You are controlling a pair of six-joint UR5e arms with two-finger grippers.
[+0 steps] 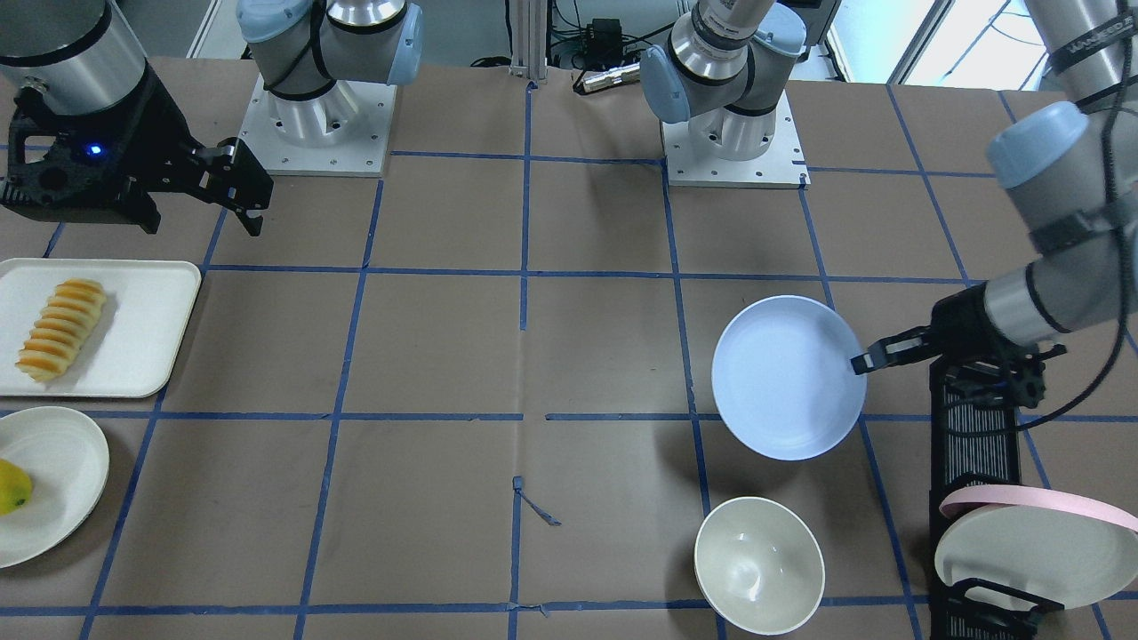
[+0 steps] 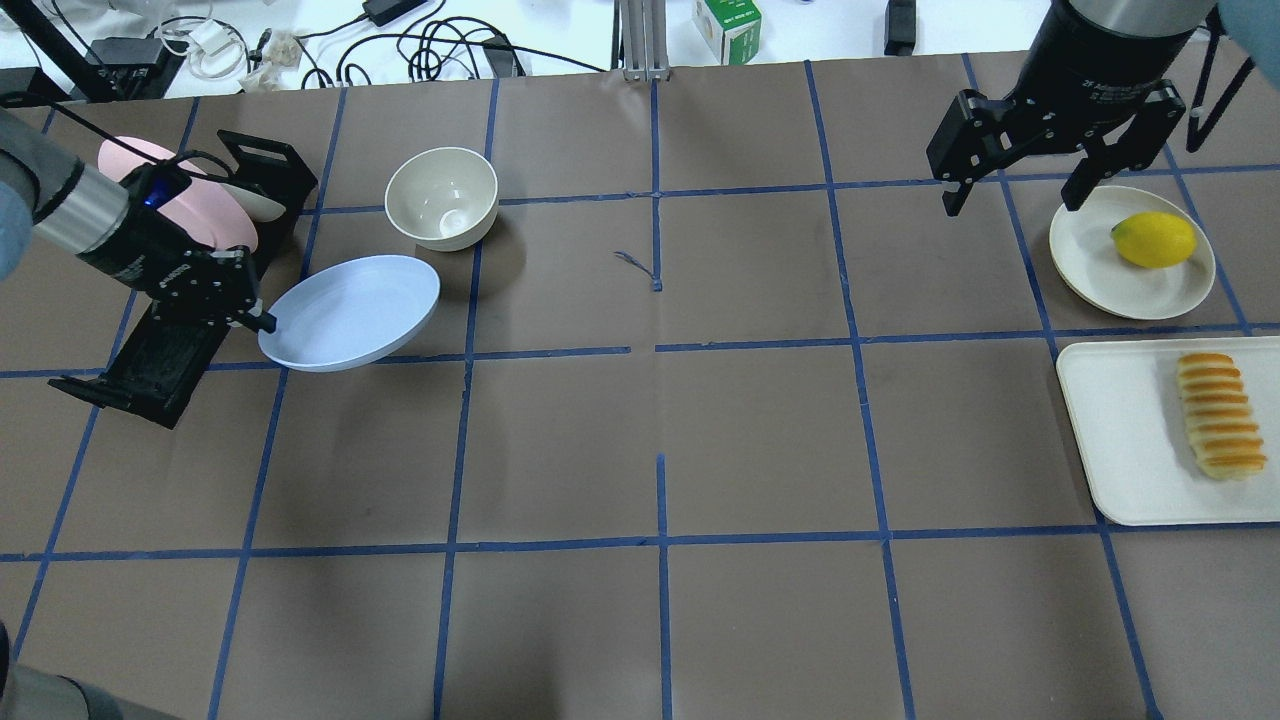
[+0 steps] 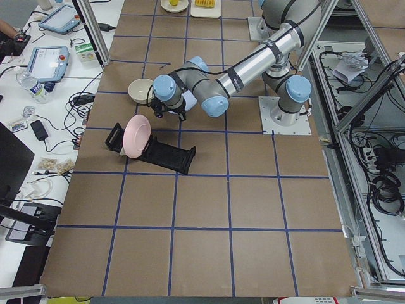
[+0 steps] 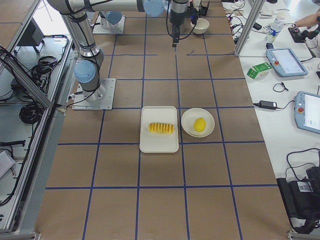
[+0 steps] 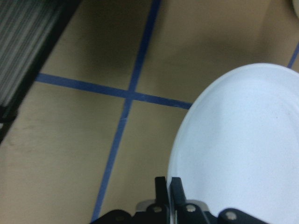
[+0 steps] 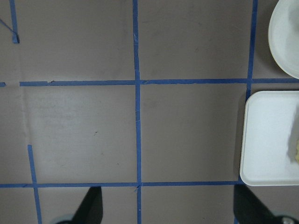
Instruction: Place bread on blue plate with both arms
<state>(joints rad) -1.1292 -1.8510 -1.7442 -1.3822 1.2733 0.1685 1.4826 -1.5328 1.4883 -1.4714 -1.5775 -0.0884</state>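
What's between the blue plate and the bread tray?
Nothing but bare table with blue tape lines, per the overhead view, from blue plate to white tray.

The counter [image 2: 560, 450] looks like matt brown paper, gridded with blue tape [image 2: 663, 620]. The blue plate [image 2: 350, 312] is smooth with a faint sheen; the bread [image 2: 1218, 415] has a ridged, glossy crust.

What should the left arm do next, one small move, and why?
Probably shift the blue plate a little toward the middle of the table and level it for setting down. The left gripper is shut on its rim, the plate hangs tilted near the white bowl, and the bread lies ungripped on the white tray, the right gripper open above the table.
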